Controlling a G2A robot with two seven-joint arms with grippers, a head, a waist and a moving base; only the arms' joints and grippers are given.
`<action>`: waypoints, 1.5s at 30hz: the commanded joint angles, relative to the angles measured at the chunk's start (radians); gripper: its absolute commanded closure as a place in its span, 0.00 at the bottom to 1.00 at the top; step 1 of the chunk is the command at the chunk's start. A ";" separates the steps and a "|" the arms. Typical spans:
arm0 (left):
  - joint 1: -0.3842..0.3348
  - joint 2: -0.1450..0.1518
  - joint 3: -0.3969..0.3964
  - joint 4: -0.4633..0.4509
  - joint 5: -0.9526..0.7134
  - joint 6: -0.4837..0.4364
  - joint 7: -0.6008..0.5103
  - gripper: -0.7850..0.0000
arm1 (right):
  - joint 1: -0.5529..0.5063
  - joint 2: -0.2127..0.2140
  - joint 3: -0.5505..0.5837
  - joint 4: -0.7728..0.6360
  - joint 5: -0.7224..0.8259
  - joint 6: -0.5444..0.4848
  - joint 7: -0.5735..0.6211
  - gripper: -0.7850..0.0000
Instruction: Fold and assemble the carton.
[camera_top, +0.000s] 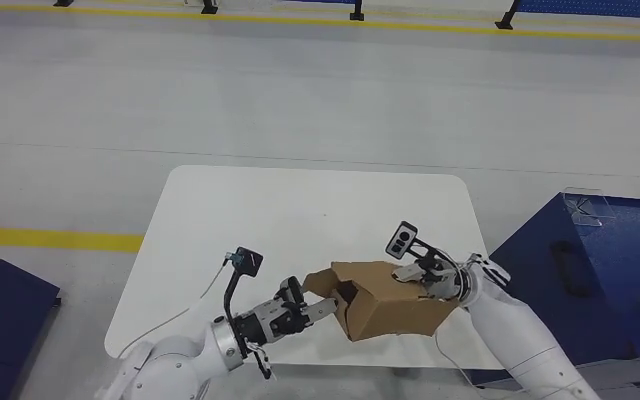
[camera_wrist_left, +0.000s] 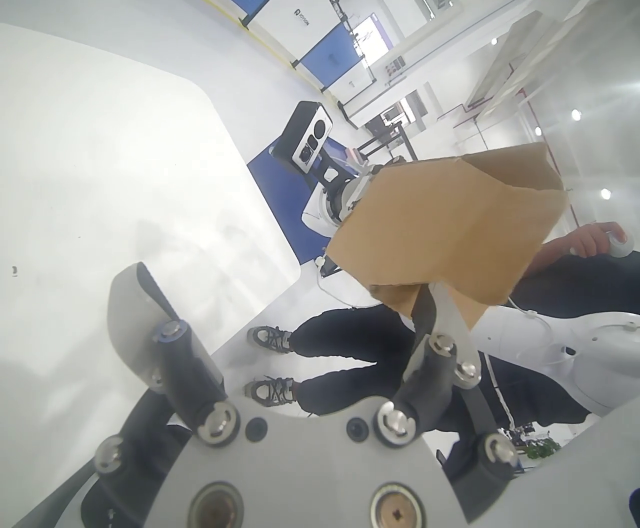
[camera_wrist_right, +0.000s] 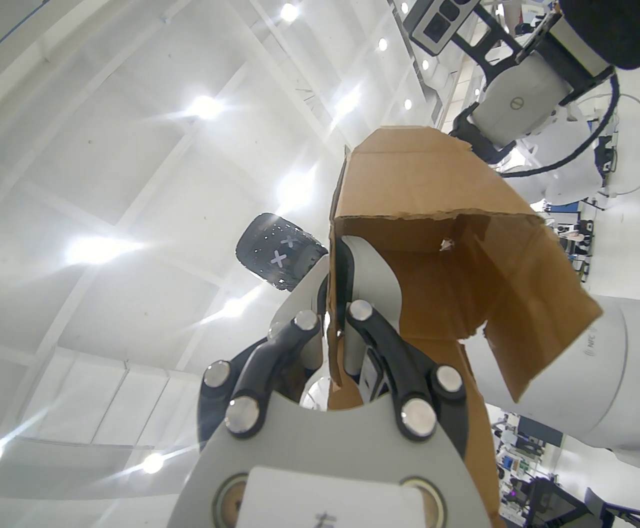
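A brown carton (camera_top: 395, 305) is held partly folded in the air above the table's front edge, one end open toward the left arm. My right gripper (camera_top: 418, 272) is at its far right top, shut on a side wall; the right wrist view shows my right gripper (camera_wrist_right: 334, 270) pinching a panel of the carton (camera_wrist_right: 425, 185) from both sides. My left gripper (camera_top: 318, 308) stands open at the open end. In the left wrist view, my left gripper (camera_wrist_left: 285, 280) is spread wide, one finger (camera_wrist_left: 442, 312) touching the lower flap of the carton (camera_wrist_left: 445, 225).
The white table (camera_top: 300, 200) has free room behind and to the left of the carton. A blue cabinet (camera_top: 580, 260) stands close off the table's right side. Another blue block (camera_top: 20, 300) sits on the floor at the left.
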 joint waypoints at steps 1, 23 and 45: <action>-0.009 0.000 0.015 0.006 0.027 0.027 -0.016 0.00 | -0.005 0.002 0.005 -0.003 -0.015 -0.013 0.000 1.00; 0.002 0.000 -0.049 -0.013 -0.037 0.065 0.060 0.00 | -0.017 -0.003 0.057 0.000 -0.302 -0.342 -0.096 1.00; -0.090 -0.013 0.064 0.070 0.037 0.122 0.032 0.00 | -0.012 -0.023 0.052 0.011 -0.238 -0.234 -0.028 1.00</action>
